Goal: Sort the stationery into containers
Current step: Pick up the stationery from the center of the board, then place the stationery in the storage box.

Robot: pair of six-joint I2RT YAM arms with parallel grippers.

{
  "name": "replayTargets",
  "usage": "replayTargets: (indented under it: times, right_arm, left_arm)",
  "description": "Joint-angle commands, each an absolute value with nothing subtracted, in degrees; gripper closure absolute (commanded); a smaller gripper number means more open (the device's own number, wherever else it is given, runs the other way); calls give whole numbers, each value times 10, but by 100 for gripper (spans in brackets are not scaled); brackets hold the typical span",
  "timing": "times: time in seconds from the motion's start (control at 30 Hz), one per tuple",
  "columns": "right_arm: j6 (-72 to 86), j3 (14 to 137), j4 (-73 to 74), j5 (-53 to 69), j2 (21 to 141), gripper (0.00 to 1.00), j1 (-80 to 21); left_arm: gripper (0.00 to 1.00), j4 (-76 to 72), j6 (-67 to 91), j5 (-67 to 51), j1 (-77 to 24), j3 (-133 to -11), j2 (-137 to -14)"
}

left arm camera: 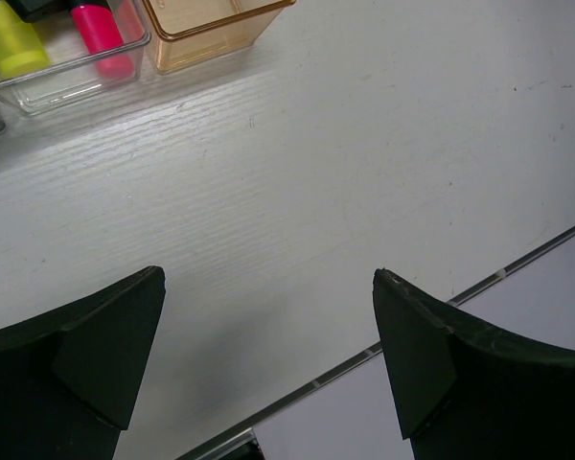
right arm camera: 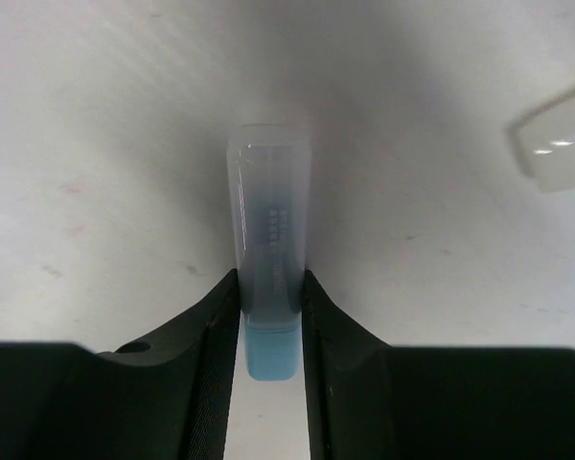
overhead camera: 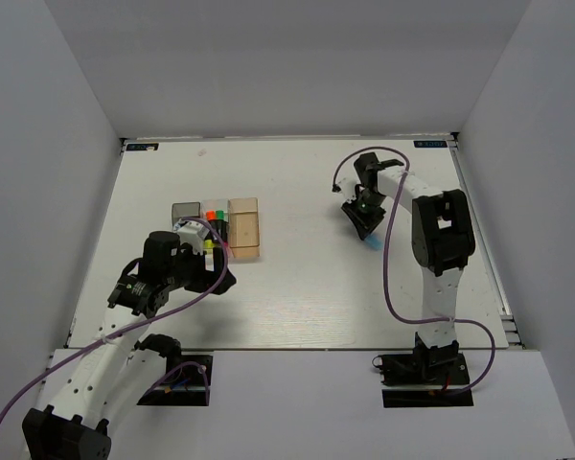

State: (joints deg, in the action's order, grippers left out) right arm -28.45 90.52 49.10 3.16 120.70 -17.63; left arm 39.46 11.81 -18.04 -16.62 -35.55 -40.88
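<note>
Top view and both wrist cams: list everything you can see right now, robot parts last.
table: one, white, under everything.
dark grey box: one, left end of the row.
clear box: one, middle of the row.
amber box: one, right end of the row.
highlighters: at least four, with orange, green, yellow and pink ends, in the clear box.
light blue see-through item: one, between the right gripper's fingers.
pale item: one, cream, on the table, cut off by the right wrist view's edge.
left gripper: open, empty, over bare table near the boxes.
right gripper: shut on the light blue see-through item.
</note>
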Motion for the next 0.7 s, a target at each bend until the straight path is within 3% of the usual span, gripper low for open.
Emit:
replayTargets:
  times: [0.0, 0.1, 0.3, 0.47, 0.67]
  right_arm:
    - [-258, 900, 560, 150, 1186, 100, -182]
    - [-219, 970, 612, 313, 1154, 100, -196]
    - [-29, 1075, 580, 442, 1177, 100, -288]
    - [149, 1136, 435, 384, 1226, 100, -389]
    - [292, 1069, 179, 334, 1204, 100, -438]
  left_arm:
    - [0, 396, 110, -178, -167, -352, -405]
    - [0, 393, 109, -175, -167, -352, -403]
    - [0, 388, 109, -149, -168, -347, -382]
    - [0, 380, 113, -105, -168, -334, -356]
    - [0, 370, 113, -64, -168, -322, -323]
